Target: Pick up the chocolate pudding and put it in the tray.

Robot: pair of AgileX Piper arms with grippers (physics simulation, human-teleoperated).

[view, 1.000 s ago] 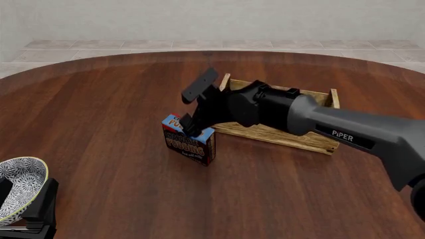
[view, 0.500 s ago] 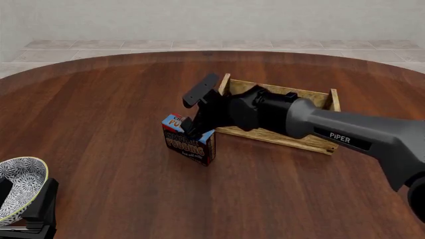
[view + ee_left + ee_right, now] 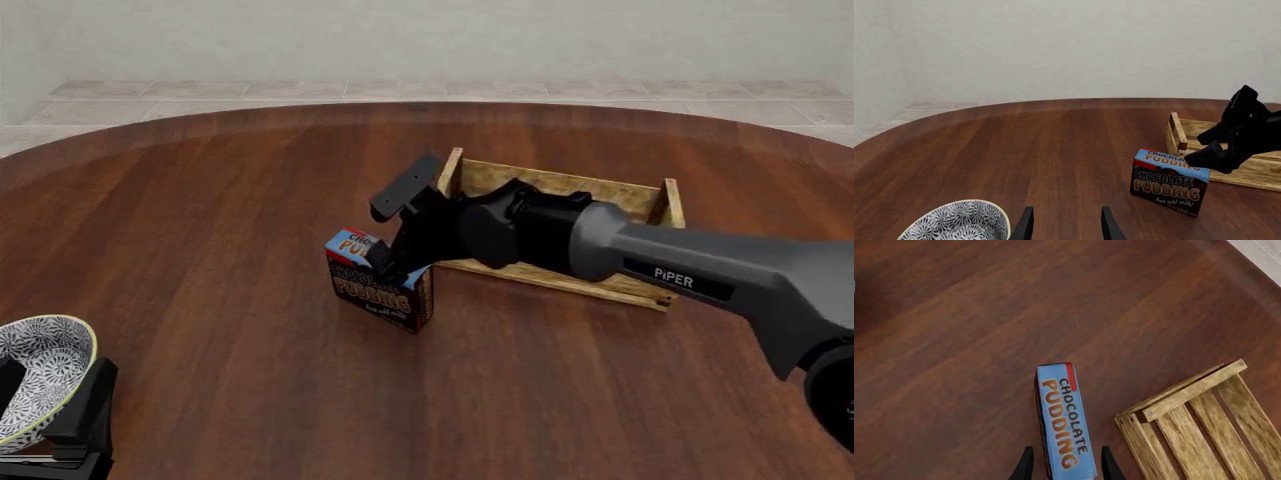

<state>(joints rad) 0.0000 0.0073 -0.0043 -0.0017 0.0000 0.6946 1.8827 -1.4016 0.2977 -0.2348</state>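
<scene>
Your right jaws (image 3: 1062, 465) stand open astride the near end of the pudding box (image 3: 380, 285), upright just beside the crate (image 3: 627, 205), its long top running straight ahead between them.

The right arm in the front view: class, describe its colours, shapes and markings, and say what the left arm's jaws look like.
The right arm has a smooth grey cylindrical link with white "PiPER" lettering, joined to bulky rounded black wrist housings. The right gripper is black and angular, with a flat rectangular black plate projecting above it. No loose cables show. In its wrist view, the left gripper shows two slim black jaws.
</scene>
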